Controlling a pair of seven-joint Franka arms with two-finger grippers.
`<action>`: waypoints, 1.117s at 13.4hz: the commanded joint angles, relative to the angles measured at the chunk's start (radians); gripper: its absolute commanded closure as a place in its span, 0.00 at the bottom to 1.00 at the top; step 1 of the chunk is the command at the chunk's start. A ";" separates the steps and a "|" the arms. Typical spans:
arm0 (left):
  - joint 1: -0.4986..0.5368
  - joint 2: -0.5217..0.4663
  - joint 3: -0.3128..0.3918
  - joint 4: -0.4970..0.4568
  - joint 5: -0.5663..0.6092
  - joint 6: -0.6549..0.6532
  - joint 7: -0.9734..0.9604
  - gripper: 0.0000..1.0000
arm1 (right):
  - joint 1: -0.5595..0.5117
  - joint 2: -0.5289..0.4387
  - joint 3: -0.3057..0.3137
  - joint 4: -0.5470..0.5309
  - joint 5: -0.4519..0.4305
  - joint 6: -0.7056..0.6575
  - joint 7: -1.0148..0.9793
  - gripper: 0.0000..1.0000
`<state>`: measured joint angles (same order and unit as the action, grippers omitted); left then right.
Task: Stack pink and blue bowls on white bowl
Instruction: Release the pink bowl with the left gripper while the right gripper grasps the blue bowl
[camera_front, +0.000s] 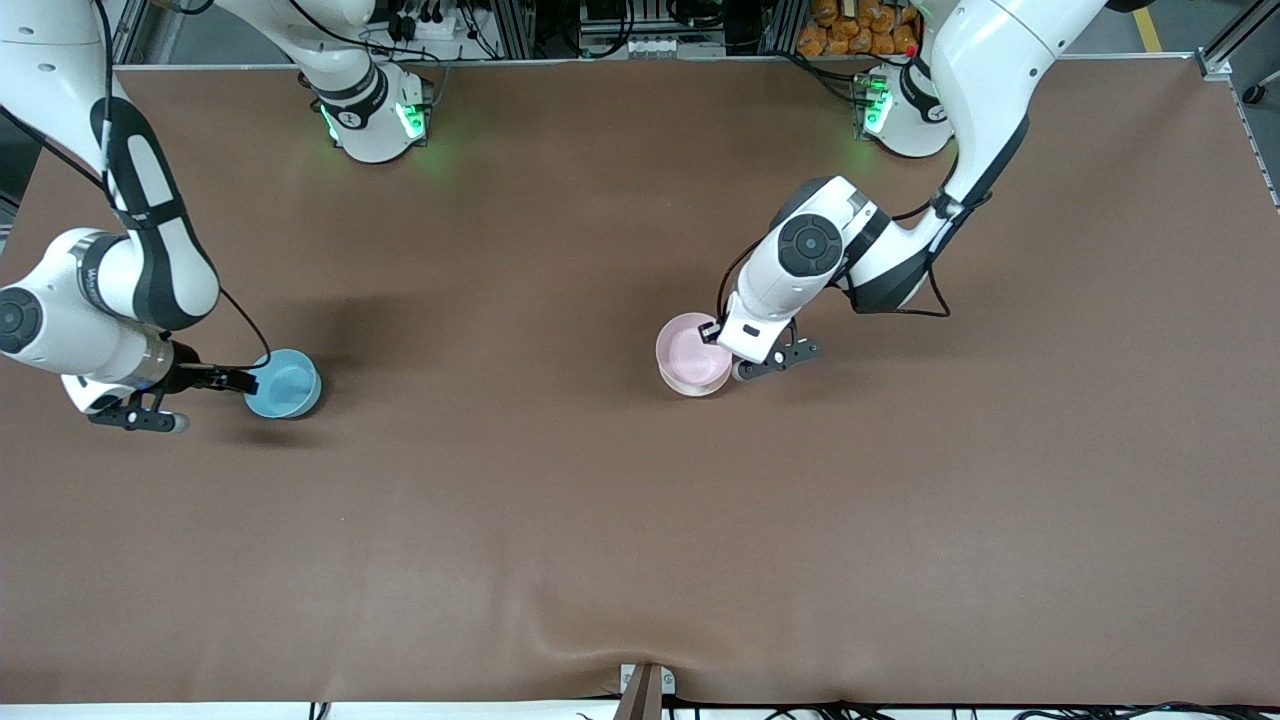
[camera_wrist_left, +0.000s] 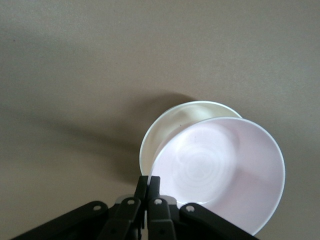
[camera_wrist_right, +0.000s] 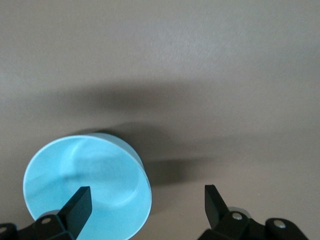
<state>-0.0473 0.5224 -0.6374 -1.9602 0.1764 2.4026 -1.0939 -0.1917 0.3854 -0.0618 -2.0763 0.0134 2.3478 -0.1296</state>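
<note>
The pale pink bowl (camera_front: 690, 352) is near the table's middle. It sits tilted on and partly in the white bowl (camera_wrist_left: 182, 117). In the front view the pink bowl covers almost all of the white one. My left gripper (camera_front: 722, 338) is shut on the pink bowl's rim (camera_wrist_left: 220, 170), with the fingers (camera_wrist_left: 155, 184) pinched together on it. The sky blue bowl (camera_front: 284, 383) stands on the table at the right arm's end. My right gripper (camera_front: 205, 400) is open and low beside it. In the right wrist view one finger (camera_wrist_right: 79, 199) is over the blue bowl (camera_wrist_right: 85, 185) and the other is outside it.
The brown table mat (camera_front: 640, 520) has a ripple near the front edge, by a small bracket (camera_front: 645, 690). The arm bases (camera_front: 375, 115) stand at the table's back edge. The two bowl groups are far apart.
</note>
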 joint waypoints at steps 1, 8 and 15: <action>-0.006 0.021 0.004 0.010 0.026 0.018 -0.032 0.89 | -0.006 -0.011 0.007 -0.050 0.005 0.024 -0.015 0.00; 0.044 -0.097 0.004 0.104 0.028 -0.191 -0.024 0.00 | -0.009 0.035 0.007 -0.050 0.007 0.041 -0.015 0.88; 0.200 -0.257 0.002 0.302 0.026 -0.549 0.198 0.00 | -0.012 -0.009 0.008 -0.031 0.007 0.059 -0.012 1.00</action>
<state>0.1004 0.3220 -0.6287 -1.6574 0.1816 1.8921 -0.9654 -0.1921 0.4090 -0.0601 -2.1057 0.0165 2.3845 -0.1294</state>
